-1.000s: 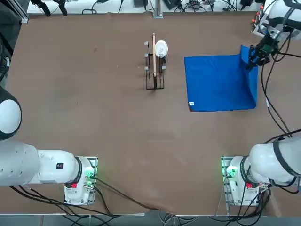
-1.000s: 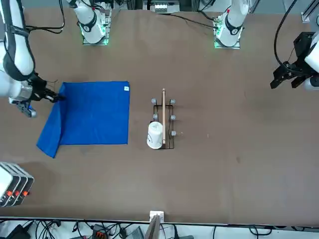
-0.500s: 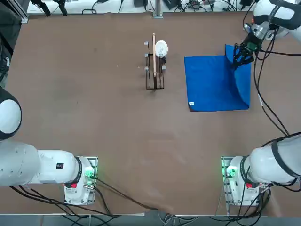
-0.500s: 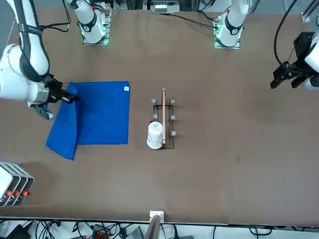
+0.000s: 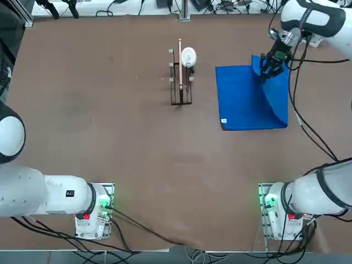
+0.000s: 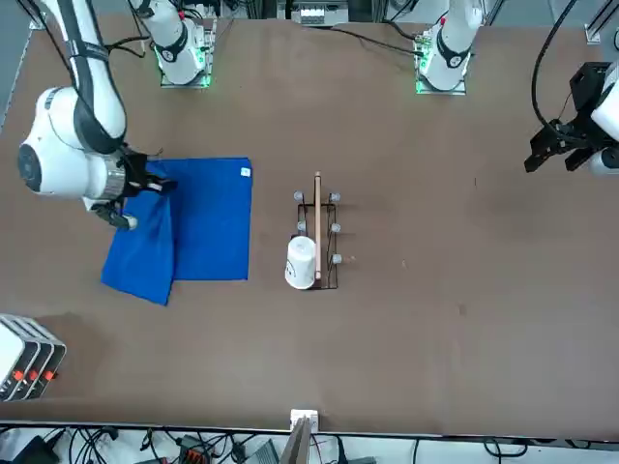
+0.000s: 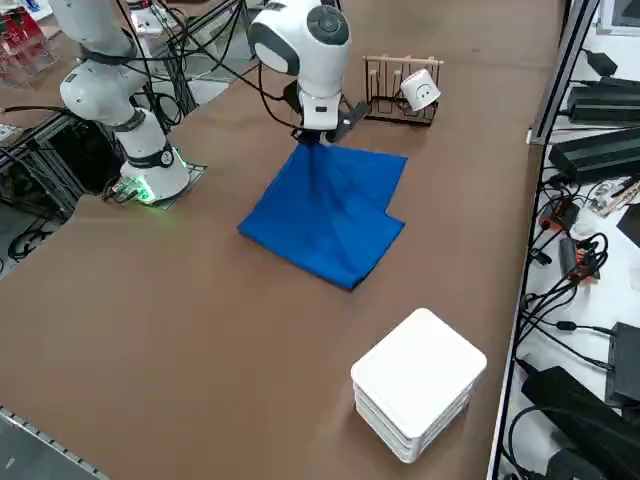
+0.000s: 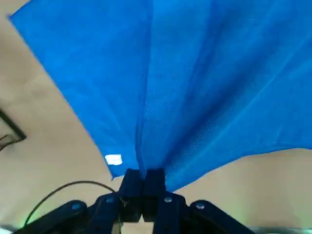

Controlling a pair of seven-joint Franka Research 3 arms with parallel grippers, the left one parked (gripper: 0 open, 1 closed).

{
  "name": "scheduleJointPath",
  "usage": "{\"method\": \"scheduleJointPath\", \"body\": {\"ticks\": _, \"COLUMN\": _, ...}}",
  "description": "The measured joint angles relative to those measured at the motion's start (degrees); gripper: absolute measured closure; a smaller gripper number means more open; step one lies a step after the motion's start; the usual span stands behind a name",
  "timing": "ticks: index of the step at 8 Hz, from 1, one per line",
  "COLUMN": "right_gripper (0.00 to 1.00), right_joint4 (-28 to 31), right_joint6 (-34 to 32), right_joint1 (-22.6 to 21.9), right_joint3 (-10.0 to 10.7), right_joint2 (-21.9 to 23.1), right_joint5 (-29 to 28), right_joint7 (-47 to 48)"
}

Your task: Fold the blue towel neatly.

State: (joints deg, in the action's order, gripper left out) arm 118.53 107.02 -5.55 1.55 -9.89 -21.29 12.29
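Heads up, your right gripper has slid leftward over the table since the earlier frame, and the raised part of the blue towel has come along with it. Closest to your arm bases, the towel's near edge is lifted toward its right end, right of the wire rack, and the white tag is at its near left corner. You've got the claw pressed together on the towel's near edge, with the right part of the cloth curving up and folds running out from the pinch. Over to the left, the rack has a wooden rod along its length and a white cup at its far right part. Way out past the towel, to your right, there's a white stack on the table.
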Motion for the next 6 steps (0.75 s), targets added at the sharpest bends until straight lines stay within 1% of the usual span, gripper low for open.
{"method": "scheduleJointPath", "body": {"ticks": 4, "right_gripper": 0.97, "right_joint4": -0.02, "right_joint6": -1.89, "right_joint1": -8.99, "right_joint3": -0.04, "right_joint2": 0.04, "right_joint5": -0.82, "right_joint7": 0.91}}
{"method": "scheduleJointPath", "body": {"ticks": 6, "right_gripper": 0.97, "right_joint4": 0.14, "right_joint6": -2.04, "right_joint1": -11.74, "right_joint3": -0.01, "right_joint2": 0.0, "right_joint5": -0.82, "right_joint7": 1.31}}
